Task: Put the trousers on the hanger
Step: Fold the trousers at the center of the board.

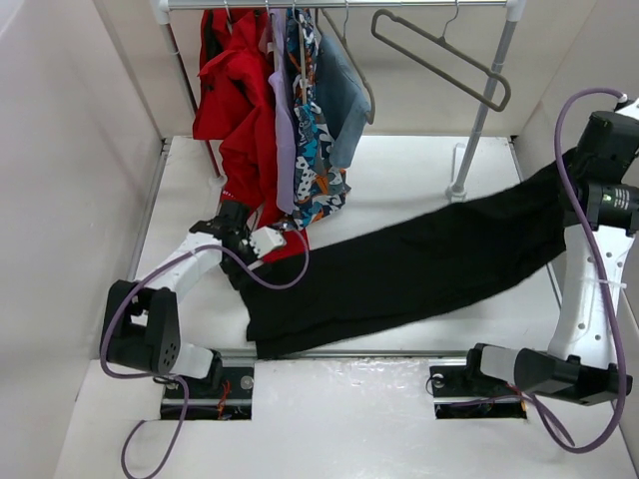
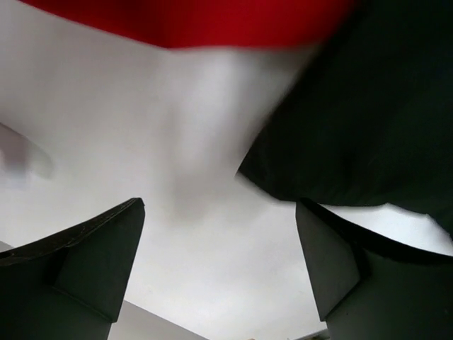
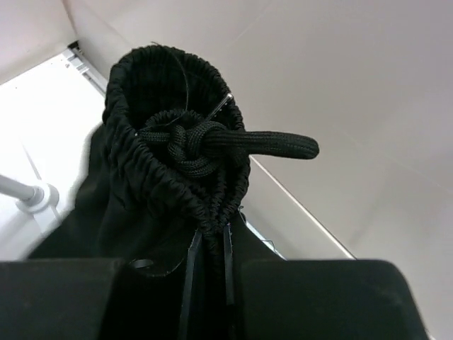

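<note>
the trousers (image 1: pixel 419 269) are lying stretched across the counter (image 1: pixel 399 170) in a long black band, the right end rising off the surface where the right tool (image 3: pixel 210 253) is pinching the gathered waistband just under the knotted drawstring (image 3: pixel 212 145). the leg end is resting by the left arm, and the left tool (image 2: pixel 219 234) is hovering low over bare counter with its jaws wide apart, the black edge just beside one finger and the hem of a hanging red garment (image 1: pixel 235 90) close ahead. the step in hand is likely gripping that leg end: the left tool should be shifting onto the black edge, catching both layers and no red cloth, while the right is holding firm. the hanger (image 1: pixel 439 55) is hanging on the rail (image 1: pixel 339 5), well apart from both tools.
</note>
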### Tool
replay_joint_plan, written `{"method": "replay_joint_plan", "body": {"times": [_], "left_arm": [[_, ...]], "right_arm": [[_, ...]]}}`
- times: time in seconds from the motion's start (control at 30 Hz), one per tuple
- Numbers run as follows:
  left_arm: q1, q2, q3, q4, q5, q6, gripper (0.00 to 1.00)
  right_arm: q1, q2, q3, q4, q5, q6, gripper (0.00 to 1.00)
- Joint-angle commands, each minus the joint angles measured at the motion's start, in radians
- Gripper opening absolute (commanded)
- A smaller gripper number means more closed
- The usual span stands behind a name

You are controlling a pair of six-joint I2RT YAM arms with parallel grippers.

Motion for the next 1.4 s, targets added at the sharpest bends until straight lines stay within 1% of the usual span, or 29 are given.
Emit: {"method": "replay_joint_plan", "body": {"times": [0.0, 0.1, 0.17, 0.23, 0.27, 0.3, 0.33, 0.37, 0.4, 0.43, 0.47, 0.53, 0.57, 0.6, 0.67, 0.7, 0.77, 0.87, 0.9, 0.93, 0.97, 1.0, 1.03, 1.13, 1.17, 1.2, 1.23, 1.33, 1.37], "left_arm": [[-0.022, 0.019, 0.116, -0.022, 0.082, -0.042, 0.86], [-0.067, 0.044, 0.126, -0.043, 0.082, -0.042, 0.86], [-0.097, 0.053, 0.103, -0.033, 0.072, -0.051, 0.86], [-0.108, 0.086, 0.059, 0.016, 0.021, -0.071, 0.86], [-0.108, 0.099, 0.046, 0.033, 0.009, -0.071, 0.86], [-0.108, 0.113, 0.035, 0.048, -0.003, -0.092, 0.86], [-0.108, 0.126, 0.035, 0.061, -0.016, -0.102, 0.86], [-0.108, 0.148, 0.023, 0.07, -0.016, -0.102, 0.86], [-0.108, 0.148, 0.023, 0.07, -0.016, -0.112, 0.84], [-0.108, 0.159, 0.023, 0.07, 0.012, -0.123, 0.84], [-0.108, 0.159, 0.023, 0.079, 0.021, -0.123, 0.83], [-0.108, 0.159, 0.023, 0.088, 0.021, -0.136, 0.79], [-0.108, 0.159, 0.023, 0.101, 0.021, -0.146, 0.77], [-0.108, 0.159, 0.023, 0.101, 0.021, -0.146, 0.74], [-0.108, 0.148, 0.012, 0.122, 0.03, -0.146, 0.71], [-0.108, 0.148, 0.012, 0.122, 0.039, -0.146, 0.7], [-0.108, 0.139, 0.012, 0.131, 0.052, -0.146, 0.63], [-0.108, 0.139, 0.012, 0.131, 0.072, -0.155, 0.55], [-0.099, 0.139, 0.012, 0.131, 0.081, -0.166, 0.55], [-0.099, 0.139, 0.012, 0.131, 0.081, -0.166, 0.53], [-0.099, 0.148, 0.003, 0.144, 0.081, -0.166, 0.53], [-0.099, 0.148, 0.003, 0.144, 0.081, -0.166, 0.53], [-0.099, 0.148, 0.003, 0.154, 0.081, -0.166, 0.49], [-0.099, 0.157, -0.008, 0.164, 0.081, -0.166, 0.47], [-0.099, 0.157, -0.008, 0.164, 0.081, -0.166, 0.43], [-0.099, 0.157, -0.008, 0.164, 0.081, -0.157, 0.43], [-0.099, 0.157, -0.008, 0.164, 0.081, -0.157, 0.4], [-0.09, 0.157, -0.017, 0.164, 0.09, -0.146, 0.39], [-0.09, 0.157, -0.017, 0.164, 0.09, -0.136, 0.35]], "right_arm": [[0.009, -0.032, 0.054, -0.003, -0.016, -0.039, 0.0], [0.07, -0.032, 0.021, -0.034, -0.006, -0.039, 0.0], [0.162, -0.048, -0.03, -0.034, 0.004, -0.024, 0.0], [0.258, -0.071, -0.076, -0.034, 0.025, 0.044, 0.0], [0.38, -0.08, -0.119, -0.043, 0.04, 0.074, 0.0], [0.448, -0.08, -0.137, -0.06, 0.071, 0.158, 0.0], [0.517, -0.08, -0.151, -0.083, 0.141, 0.212, 0.0], [0.661, -0.08, -0.18, -0.124, 0.169, 0.266, 0.0], [0.732, -0.069, -0.196, -0.14, 0.188, 0.377, 0.0], [0.802, -0.069, -0.212, -0.151, 0.199, 0.427, 0.0], [0.931, -0.051, -0.237, -0.164, 0.223, 0.482, 0.0], [1.045, -0.007, -0.252, -0.195, 0.234, 0.641, 0.0], [1.1, 0.01, -0.252, -0.195, 0.234, 0.685, 0.0], [1.207, 0.032, -0.252, -0.195, 0.234, 0.722, 0.0], [1.301, 0.11, -0.252, -0.195, 0.234, 0.817, 0.0], [1.376, 0.141, -0.237, -0.195, 0.234, 0.843, 0.0], [1.435, 0.232, -0.217, -0.195, 0.216, 0.907, 0.0], [1.496, 0.337, -0.208, -0.12, 0.144, 0.918, 0.0], [1.506, 0.356, -0.219, -0.103, 0.13, 0.931, 0.0], [1.515, 0.369, -0.219, -0.09, 0.116, 0.941, 0.0], [1.529, 0.38, -0.246, -0.056, 0.116, 0.941, 0.0], [1.529, 0.389, -0.257, -0.039, 0.104, 0.963, 0.0], [1.529, 0.389, -0.269, -0.019, 0.081, 0.963, 0.0], [1.529, 0.389, -0.288, 0.055, 0.067, 0.972, 0.0], [1.529, 0.389, -0.288, 0.055, 0.086, 0.972, 0.0], [1.529, 0.389, -0.244, 0.055, 0.102, 0.972, 0.0], [1.529, 0.408, -0.213, 0.043, 0.138, 0.972, 0.0], [1.538, 0.444, -0.089, 0.006, 0.18, 0.972, 0.0], [1.538, 0.454, -0.064, -0.006, 0.18, 0.963, 0.0]]}}
